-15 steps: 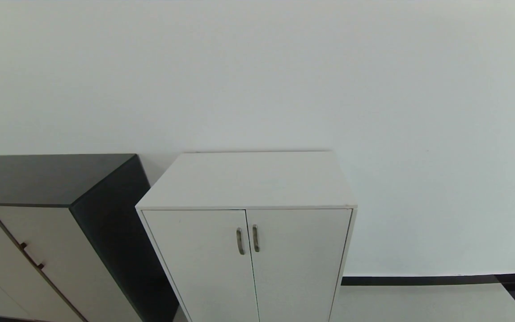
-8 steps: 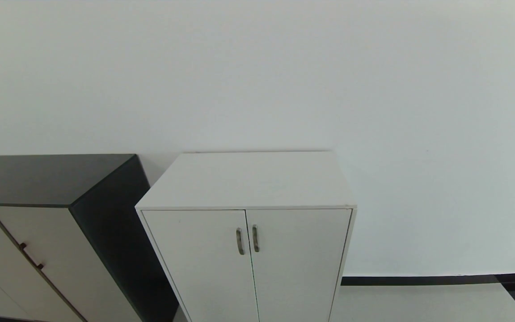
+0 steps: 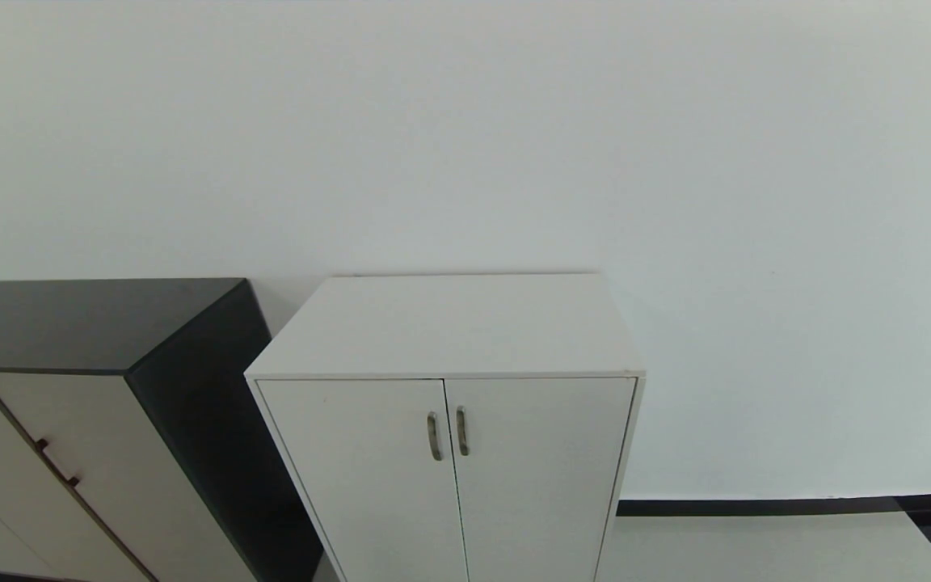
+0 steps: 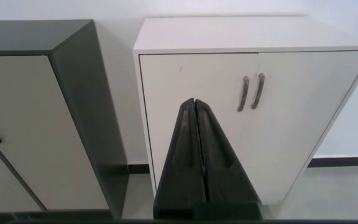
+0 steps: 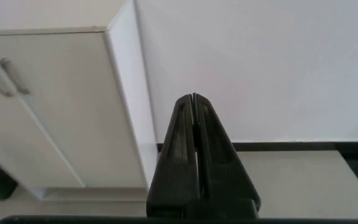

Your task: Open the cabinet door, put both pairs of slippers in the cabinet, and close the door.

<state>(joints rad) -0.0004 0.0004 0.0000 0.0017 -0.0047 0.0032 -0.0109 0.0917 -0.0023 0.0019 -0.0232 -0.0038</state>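
Observation:
A white two-door cabinet (image 3: 449,420) stands against the wall, both doors closed, with two metal handles (image 3: 447,434) side by side at the middle seam. My left gripper (image 4: 195,104) is shut with nothing in it, held some way back from the left door (image 4: 197,81); the handles (image 4: 251,92) are off to its side. My right gripper (image 5: 194,99) is also shut and empty, held off the cabinet's right side panel (image 5: 132,93) and aimed at the wall beyond it.
A dark cabinet with pale doors (image 3: 69,404) stands close on the left of the white one. Pale floor (image 3: 764,550) with a black skirting strip (image 3: 789,507) lies to the right.

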